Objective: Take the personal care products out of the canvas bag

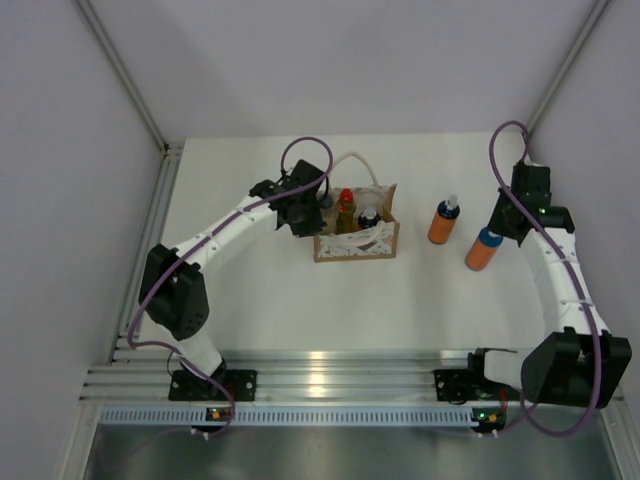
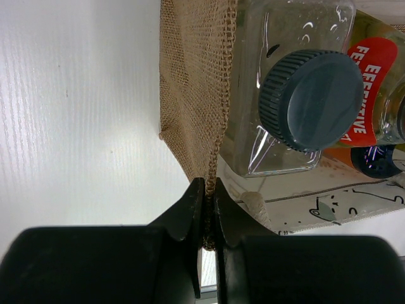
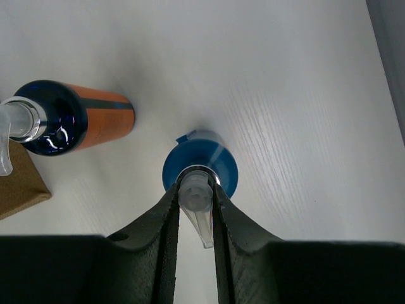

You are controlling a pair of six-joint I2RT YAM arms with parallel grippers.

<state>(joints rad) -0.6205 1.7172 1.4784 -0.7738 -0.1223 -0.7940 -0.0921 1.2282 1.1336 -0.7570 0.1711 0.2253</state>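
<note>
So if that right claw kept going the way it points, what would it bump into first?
The orange bottle below it: the right gripper is opening around its clear pump, and the blue cap sits directly ahead. Past that lies only the white table, though depth is hard to judge.

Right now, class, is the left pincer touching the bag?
Touching. The left wrist view shows the left pincer shut on the side edge of the bag, with no gap.

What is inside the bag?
Three bottles poke out of the bag: a clear bottle with a dark cap, a yellow-green bottle with a red cap, and an orange bottle with a dark-blue cap. The bag's walls cover their lower parts and the bottom.
</note>
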